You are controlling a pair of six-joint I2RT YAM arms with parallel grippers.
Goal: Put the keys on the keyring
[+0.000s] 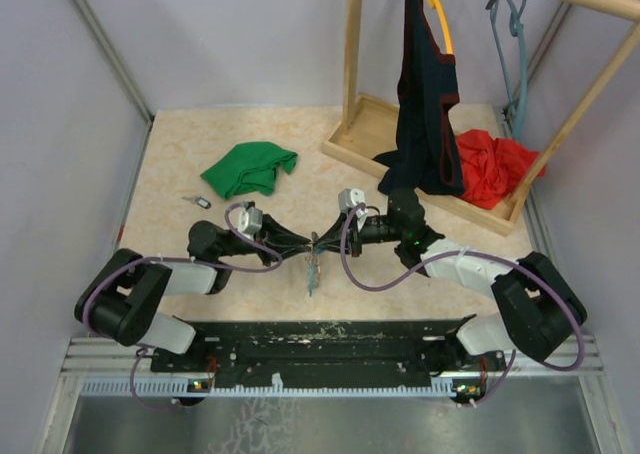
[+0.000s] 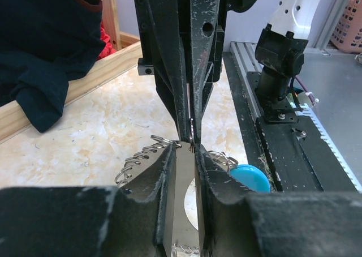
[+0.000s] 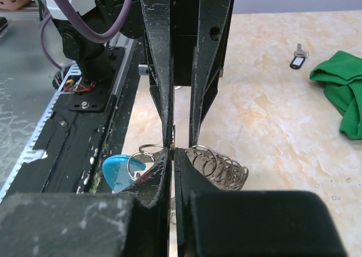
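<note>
The keyring hangs between both grippers at the table's near middle. It has a flat silvery plate, several small wire rings and a light blue tag. The rings and the tag also show in the right wrist view. My left gripper is slightly open around the plate. My right gripper is shut on a thin metal part, tip to tip with the left. One small key with a dark head lies on the table at the far left, apart from both grippers.
A green cloth lies beyond the key. A wooden rack stands at the back right with a dark garment on a hanger and a red cloth on its base. The black base rail runs along the near edge.
</note>
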